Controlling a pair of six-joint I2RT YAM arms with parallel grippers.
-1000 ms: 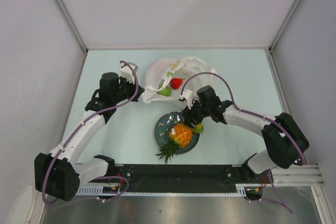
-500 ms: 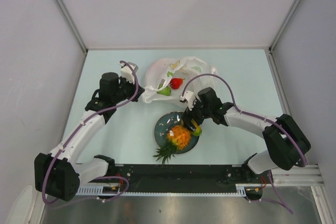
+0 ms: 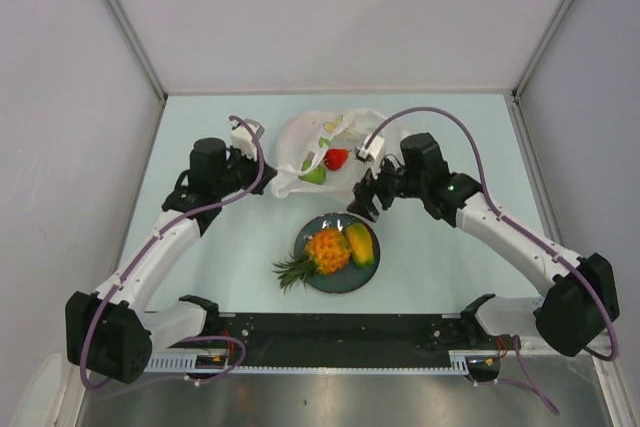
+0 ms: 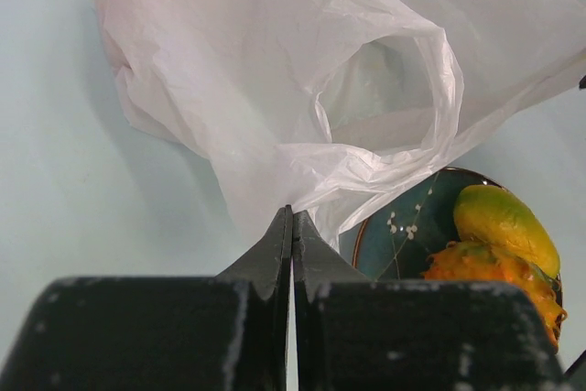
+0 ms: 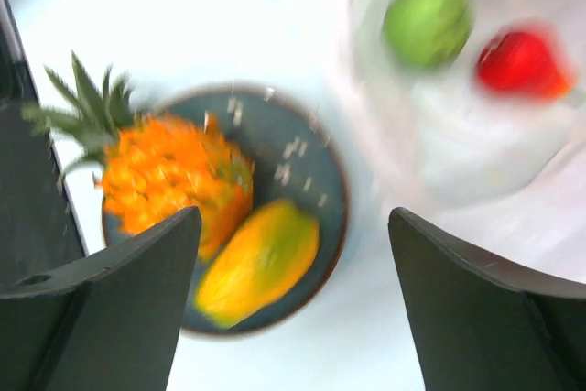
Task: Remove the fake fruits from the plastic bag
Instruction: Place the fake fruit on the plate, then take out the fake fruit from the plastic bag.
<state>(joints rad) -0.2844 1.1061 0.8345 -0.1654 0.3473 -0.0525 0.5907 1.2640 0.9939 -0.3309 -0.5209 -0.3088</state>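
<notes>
1. Left gripper point(image 4: 291, 222): my jaws are pressed together on a fold of the plastic bag point(image 3: 300, 142) at its near-left edge, and the film bunches up directly above my fingertips.
2. Right gripper point(image 5: 293, 217): my jaws stand wide apart and hold nothing. In the top view I hover just beyond the far-right rim of the plate, between it and the bag.
3. Table point(image 3: 450, 137): pale blue-green surface carrying the bag and the plate.
4. Bag: it lies crumpled on the far-centre part of the table, white and translucent, with its mouth open toward my right arm.
5. Plate point(image 3: 345, 279): dark blue-grey and round, it sits just on the near side of the bag. 2 fruits lie on it.
6. Pineapple point(image 3: 326, 250): it lies on its side on the left part of the plate. Its green crown sticks out past the near-left rim.
7. Mango-like fruit point(image 3: 360, 244): yellow, it lies on the plate at the right, touching the pineapple.
8. Red fruit point(image 3: 336, 158): it rests inside the open bag, toward the right.
9. Green fruit point(image 3: 313, 175): small and round, it rests inside the bag just beside the red fruit, on its near-left side.
</notes>
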